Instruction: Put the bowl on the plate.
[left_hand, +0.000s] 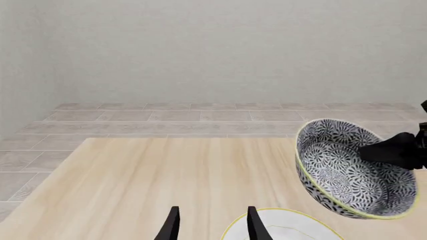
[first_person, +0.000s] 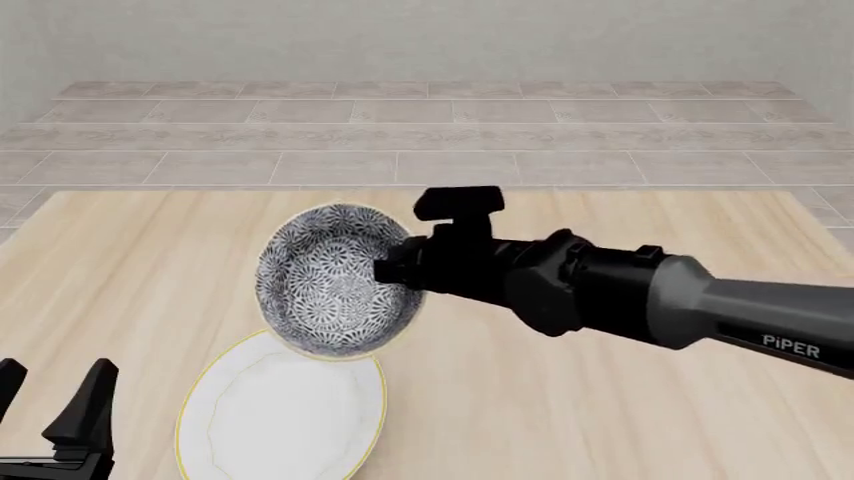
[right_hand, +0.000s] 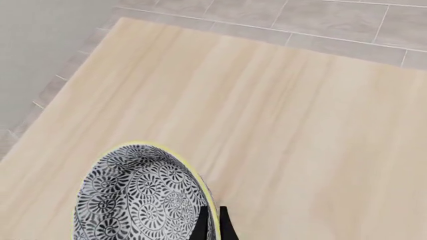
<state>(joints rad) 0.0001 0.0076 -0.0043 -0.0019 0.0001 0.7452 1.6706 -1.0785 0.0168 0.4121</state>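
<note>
Front view has our right gripper pinching the bowl by its rim, held tilted in the air just past the far edge of the plate. Our left gripper sits spread and idle off to the side. Honestly we'd worry about that thin rim pinch: tilted like this, the bowl could slip or land on edge and roll off the plate.

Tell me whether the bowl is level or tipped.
Tipped. The bowl, pinched at its rim by the right pincer, hangs above the plate with its patterned inside facing the front camera.
</note>
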